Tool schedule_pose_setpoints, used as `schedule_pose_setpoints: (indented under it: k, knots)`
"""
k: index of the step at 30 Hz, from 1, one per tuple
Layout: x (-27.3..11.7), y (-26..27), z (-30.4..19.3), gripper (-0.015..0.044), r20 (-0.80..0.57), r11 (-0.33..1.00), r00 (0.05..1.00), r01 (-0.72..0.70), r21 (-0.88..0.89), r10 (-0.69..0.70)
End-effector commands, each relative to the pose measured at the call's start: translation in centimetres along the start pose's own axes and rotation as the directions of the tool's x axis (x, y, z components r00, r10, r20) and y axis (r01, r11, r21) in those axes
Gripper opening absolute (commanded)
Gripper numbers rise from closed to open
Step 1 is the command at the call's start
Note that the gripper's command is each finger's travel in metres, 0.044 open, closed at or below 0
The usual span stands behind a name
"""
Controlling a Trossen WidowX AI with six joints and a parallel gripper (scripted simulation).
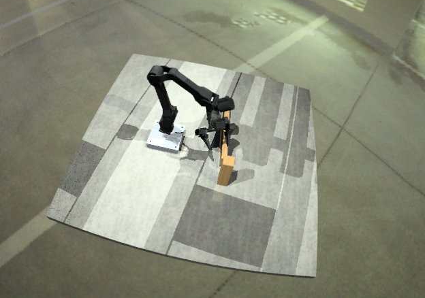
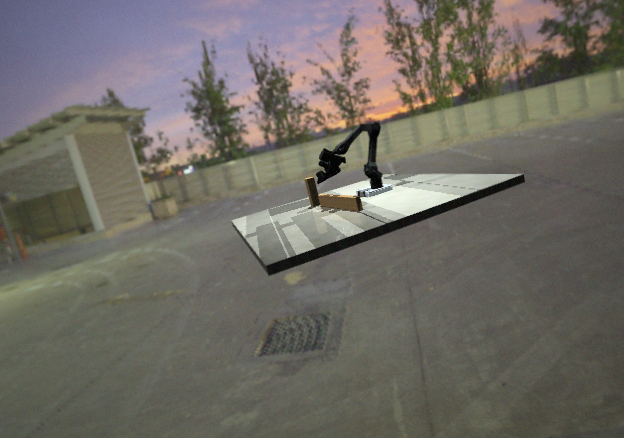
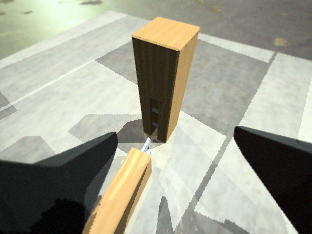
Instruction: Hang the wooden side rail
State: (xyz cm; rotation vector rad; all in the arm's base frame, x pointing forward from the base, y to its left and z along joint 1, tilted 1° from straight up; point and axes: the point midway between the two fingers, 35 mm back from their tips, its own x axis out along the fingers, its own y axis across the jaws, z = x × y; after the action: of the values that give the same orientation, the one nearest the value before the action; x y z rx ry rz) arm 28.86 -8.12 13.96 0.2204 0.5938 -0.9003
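Note:
The headboard post [image 1: 226,175] [image 2: 312,191] [image 3: 187,75] stands upright on the table. Its dark face shows the slot with two small grey pins [image 3: 155,117] low down; no hook sits on the pins. The wooden side rail [image 1: 227,113] [image 2: 340,202] [image 3: 117,195] lies along the table on its narrow edge, its near end a short gap from the post. The bright steel hooks [image 3: 146,144] stick out of that end toward the post's foot; whether they touch it is unclear. My gripper [image 1: 220,153] [image 2: 319,181] [image 3: 174,134] is wide open and empty, above the rail's hook end.
The arm's pale base plate [image 1: 165,139] [image 2: 373,190] is bolted on the table [image 1: 130,199] [image 2: 443,191], to the left of the rail in the top view. The post's top rises close ahead of the fingers in the wrist view. Patchy shadows cross the table.

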Motion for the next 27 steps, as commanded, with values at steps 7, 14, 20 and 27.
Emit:
schedule_pose_setpoints:
  k: [7,14,20,27]
  knots:
    - [0.2,1.1,0.1,0.044,-0.102,0.942,0.995,-0.051,-0.331,0.018]
    - [0.2,3.0,-0.1,0.044,-0.319,0.52,0.946,-0.297,-0.801,0.048]
    - [-0.3,4.2,-0.4,0.044,-0.501,-0.018,0.863,-0.501,-0.865,0.062]
    - [-1.4,5.4,-0.5,0.044,-0.692,-0.606,0.718,-0.518,-0.604,0.076]
